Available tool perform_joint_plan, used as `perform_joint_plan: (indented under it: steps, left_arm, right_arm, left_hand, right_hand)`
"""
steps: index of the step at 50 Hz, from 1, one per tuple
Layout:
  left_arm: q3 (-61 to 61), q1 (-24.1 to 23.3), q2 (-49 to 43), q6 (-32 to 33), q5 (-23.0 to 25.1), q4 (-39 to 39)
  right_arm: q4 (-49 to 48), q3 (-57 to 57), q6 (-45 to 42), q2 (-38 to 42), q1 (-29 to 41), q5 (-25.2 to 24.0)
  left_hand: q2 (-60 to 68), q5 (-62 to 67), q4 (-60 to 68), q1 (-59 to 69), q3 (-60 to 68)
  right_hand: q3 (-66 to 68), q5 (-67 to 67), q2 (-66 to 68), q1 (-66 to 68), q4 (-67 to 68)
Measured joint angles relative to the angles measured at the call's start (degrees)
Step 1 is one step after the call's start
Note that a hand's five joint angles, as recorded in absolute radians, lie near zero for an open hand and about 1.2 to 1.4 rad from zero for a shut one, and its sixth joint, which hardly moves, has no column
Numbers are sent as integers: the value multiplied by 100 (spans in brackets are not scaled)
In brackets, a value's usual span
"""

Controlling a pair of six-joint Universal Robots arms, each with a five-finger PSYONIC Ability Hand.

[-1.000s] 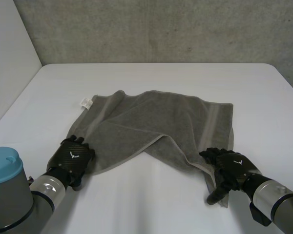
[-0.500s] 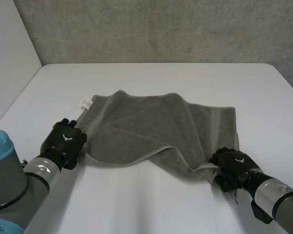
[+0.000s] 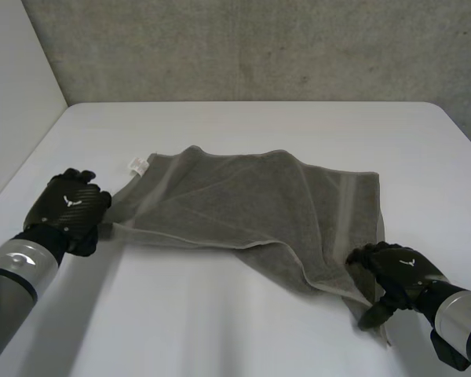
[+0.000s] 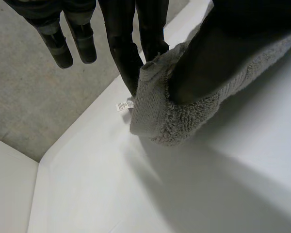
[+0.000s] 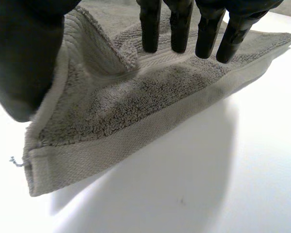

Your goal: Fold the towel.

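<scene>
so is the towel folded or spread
Loosely doubled, not neatly folded: the towel overlaps itself, left hand and right hand pinching its near corners.

Over the last second the left hand (image 3: 67, 210) goes from close in front of the robot outward to its left and farther up the table (image 3: 220, 322), drawing its pinched corner of the towel (image 3: 243, 200) along. The right hand (image 3: 396, 271) shifts outward to the right with the other near corner. The towel's near edge, slack and V-shaped before, still runs slack and bent between the hands, and the cloth spreads wider.
</scene>
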Motion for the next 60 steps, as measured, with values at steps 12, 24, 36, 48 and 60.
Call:
perform_joint_plan:
  steps: [12,24,36,48,60]
  left_arm:
    - [-29,112,111,-488,213,-114]
    - [68,365,186,-495,484,-762]
    - [1351,641,-311,-514,978,-2201]
    - [3981,-105,-1973,-1114,593,-1611]
    - [5349,-581,-1716,-2618,-831,2321]
  right_arm:
    - [-11,102,-6,-78,22,-307]
    - [1845,-958,-2031,-735,-644,-1075]
    - [3239,-3231,-4794,155,-854,-520]
    - [723,-5830,-5273,1767,375,-176]
    - [-2224,-7066,-2615,1458,1072,620]
  left_hand:
    - [13,-5,0,1,0]
    - [18,-5,0,2,0]
    - [18,32,0,2,0]
    - [58,42,0,5,0]
    - [59,46,0,6,0]
  right_hand:
    - [-1,5484,5542,5349,0]
    - [0,5506,5568,5349,0]
    - [1,5508,5572,5349,0]
    - [1,5508,5589,5351,0]
    - [1,5503,5589,5359,0]
